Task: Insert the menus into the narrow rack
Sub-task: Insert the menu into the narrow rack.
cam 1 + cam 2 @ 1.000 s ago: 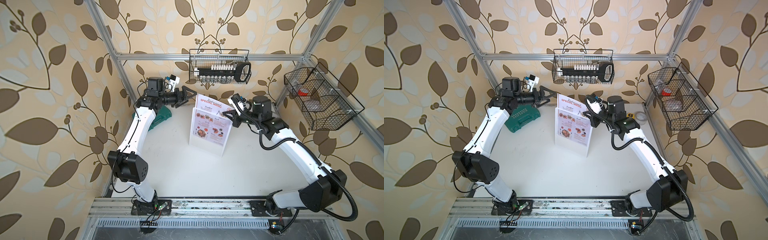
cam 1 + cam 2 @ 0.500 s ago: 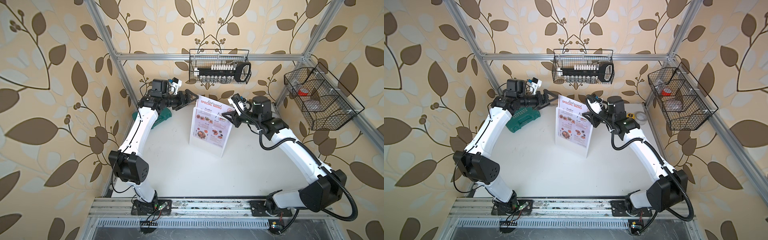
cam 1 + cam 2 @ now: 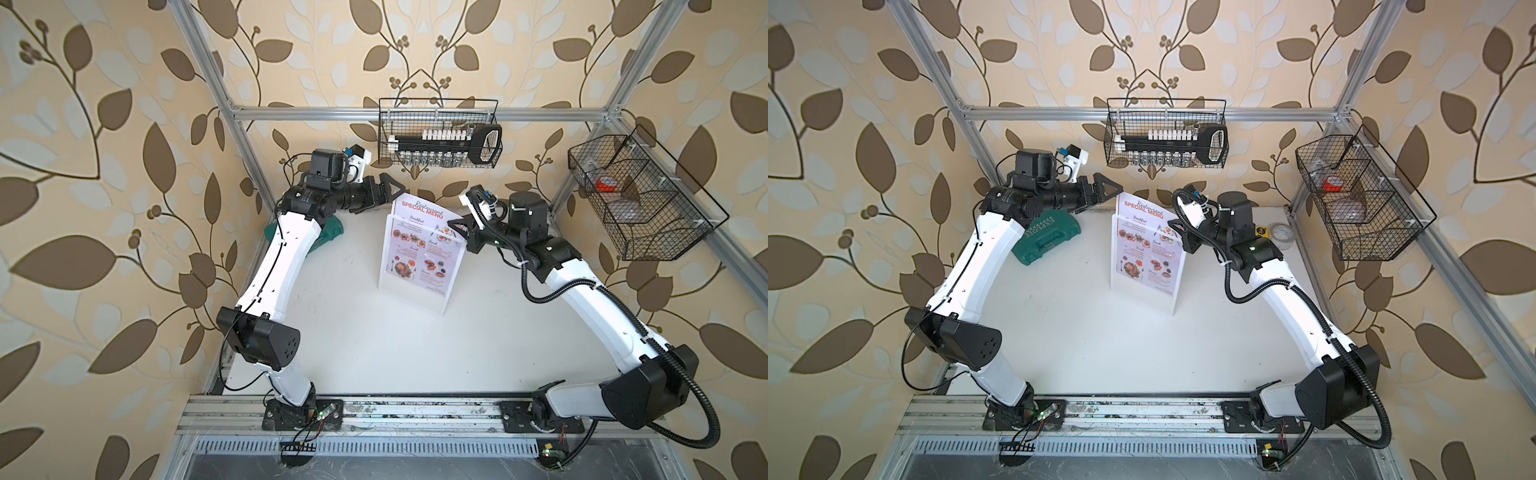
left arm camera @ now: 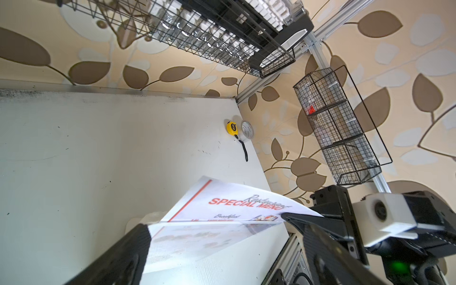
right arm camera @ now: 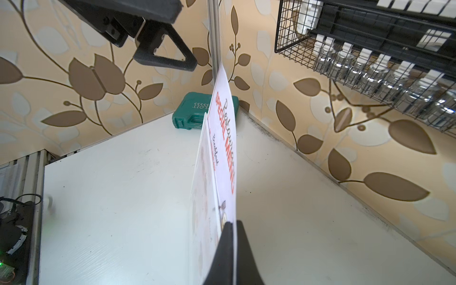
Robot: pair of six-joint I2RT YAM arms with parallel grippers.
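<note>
While the narrow rack (image 3: 409,293) stands upright on the tabletop (image 3: 353,332), nearer its far edge than its front edge, both top views show the menu (image 3: 417,245) partly down inside it, the red heading sticking out above the rack's upper rim. The right gripper (image 3: 455,227) is clenched on the sheet's right-hand edge, just above that rim. The left gripper (image 3: 388,189) hovers by the sheet's upper left corner with its jaws spread wide and nothing between them. In a top view a green case (image 3: 1050,239) lies near the far left corner, and a tape measure (image 3: 1260,230) and a tape roll (image 3: 1282,237) sit by the far right corner. From the left wrist, the left gripper (image 4: 216,223) frames the menu (image 4: 246,204) and the frosted rack (image 4: 197,244) without touching either. From the right wrist, the right gripper (image 5: 233,227) pinches the menu (image 5: 225,148) edge-on. The rack (image 5: 202,172) lies right against the sheet there, and whether its wall is also caught in the pinch is hard to tell. The open left gripper (image 5: 167,56) hangs above the sheet's far corner.
</note>
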